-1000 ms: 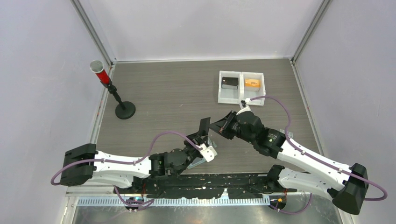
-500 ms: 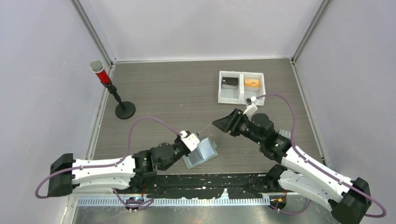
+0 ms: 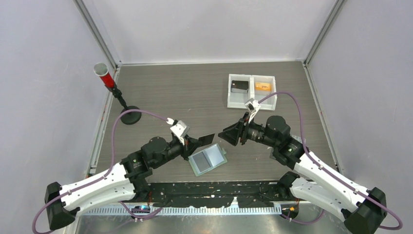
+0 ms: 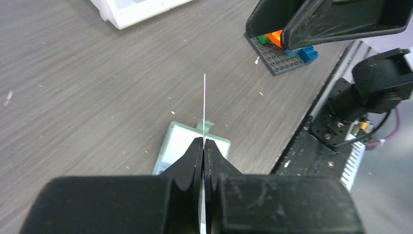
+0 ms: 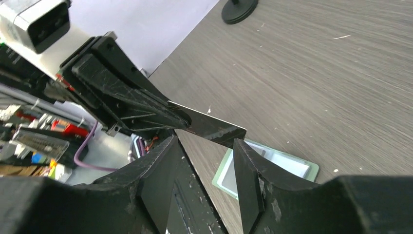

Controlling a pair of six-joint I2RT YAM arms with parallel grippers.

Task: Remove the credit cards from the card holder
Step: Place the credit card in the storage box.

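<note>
The sage-green card holder lies open on the table near the front edge, its pale inner pockets facing up. My left gripper hangs just above and behind it, shut on a thin credit card that looks dark from above. In the left wrist view the card shows edge-on, sticking out past the shut jaws over the holder. My right gripper stands open just to the right. Its fingers stop just short of the card's free end without touching.
A white two-compartment tray at the back right holds a black piece and an orange piece. A red cup on a black stand is at the left. A small brick plate lies by the right arm.
My left gripper has shut on the card, and the left arm has moved back from the holder. The right gripper has opened and let the card go.
</note>
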